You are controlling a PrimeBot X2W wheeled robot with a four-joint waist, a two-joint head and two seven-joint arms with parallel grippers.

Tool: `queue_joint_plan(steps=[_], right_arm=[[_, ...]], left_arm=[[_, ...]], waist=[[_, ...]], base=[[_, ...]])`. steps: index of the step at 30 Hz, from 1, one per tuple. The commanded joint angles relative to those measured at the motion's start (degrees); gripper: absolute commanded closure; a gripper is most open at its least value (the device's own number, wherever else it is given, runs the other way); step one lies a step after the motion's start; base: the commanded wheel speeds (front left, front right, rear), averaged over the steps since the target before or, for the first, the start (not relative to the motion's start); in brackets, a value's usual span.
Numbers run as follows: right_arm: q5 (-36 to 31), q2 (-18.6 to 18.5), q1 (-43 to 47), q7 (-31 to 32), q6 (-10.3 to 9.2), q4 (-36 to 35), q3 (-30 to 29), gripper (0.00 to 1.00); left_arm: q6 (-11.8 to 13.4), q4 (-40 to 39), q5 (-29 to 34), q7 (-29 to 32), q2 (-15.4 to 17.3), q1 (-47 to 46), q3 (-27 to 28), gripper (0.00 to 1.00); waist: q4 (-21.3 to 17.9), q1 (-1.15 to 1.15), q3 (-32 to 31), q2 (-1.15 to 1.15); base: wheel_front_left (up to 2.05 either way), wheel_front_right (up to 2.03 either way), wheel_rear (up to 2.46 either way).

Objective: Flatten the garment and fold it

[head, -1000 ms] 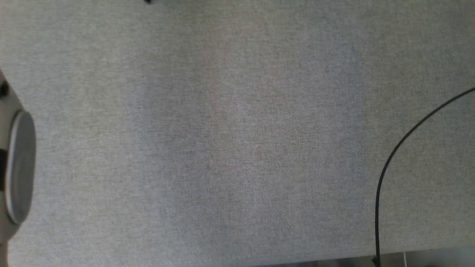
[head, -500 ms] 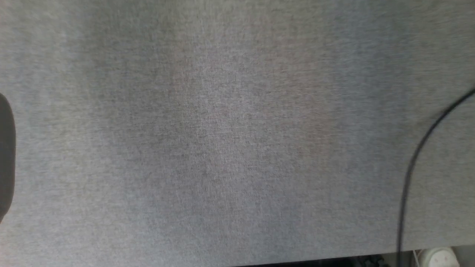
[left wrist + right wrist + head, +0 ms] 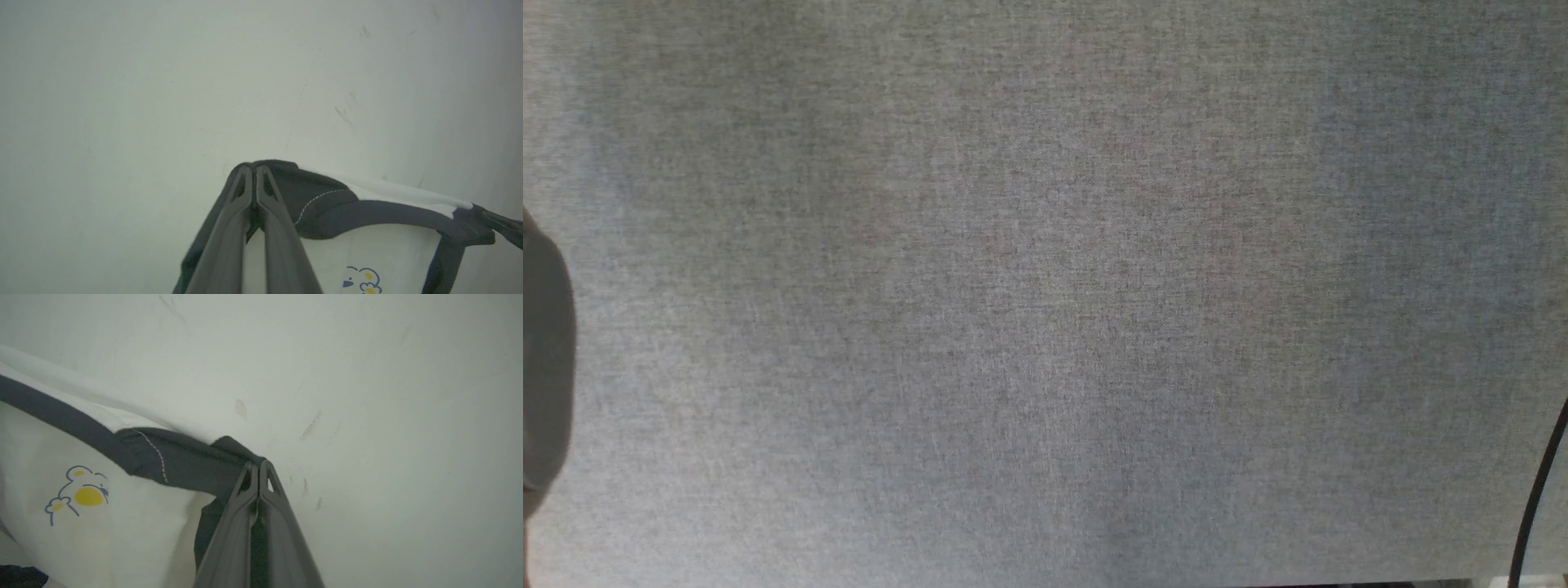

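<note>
The garment (image 3: 367,253) is a white shirt with black shoulders, a black neckline band and a small yellow-and-blue cartoon print. In the left wrist view my left gripper (image 3: 254,166) is shut on a black shoulder fold, and the shirt stretches away to the right. My right gripper (image 3: 258,464) is shut on the other black shoulder of the garment (image 3: 81,522), which spreads left in the right wrist view. Behind both grips is a pale, scuffed surface (image 3: 388,416).
The head view looks at a grey woven surface (image 3: 1045,294). A dark rounded part (image 3: 546,359) sits at its left edge. A black cable (image 3: 1538,498) runs down the lower right corner.
The whole head picture has shifted, so the camera has moved: the black cable now lies much further right and lower. The rounded part stays at the left edge.
</note>
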Motion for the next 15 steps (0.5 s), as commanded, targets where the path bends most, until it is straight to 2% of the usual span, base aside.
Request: queue_joint_plan(steps=[1, 7, 15], right_arm=[[0.8, -1.1, 1.7, 0.5, -0.55, 0.0, 0.2, 1.00], [5.4, -1.1, 7.5, 2.6, -0.55, -0.1, 4.2, 1.00], [11.6, -1.3, 20.4, 6.1, -0.55, -5.3, 9.4, 1.00]], left_arm=[[-0.4, 0.4, -0.8, 0.2, 1.0, 1.6, 0.7, 1.00], [-2.8, -1.9, -3.7, 3.5, 1.7, 8.5, -0.5, 1.00], [-4.0, -11.7, -8.3, 9.1, 2.6, 23.5, -2.5, 1.00]], waist=[[0.2, -0.01, -0.4, 0.00], [0.5, -0.01, -2.7, 0.00], [0.9, -0.01, -7.9, 0.00]], base=[[0.00, 0.00, 0.00], [0.00, 0.00, 0.00], [0.00, 0.00, 0.00]])
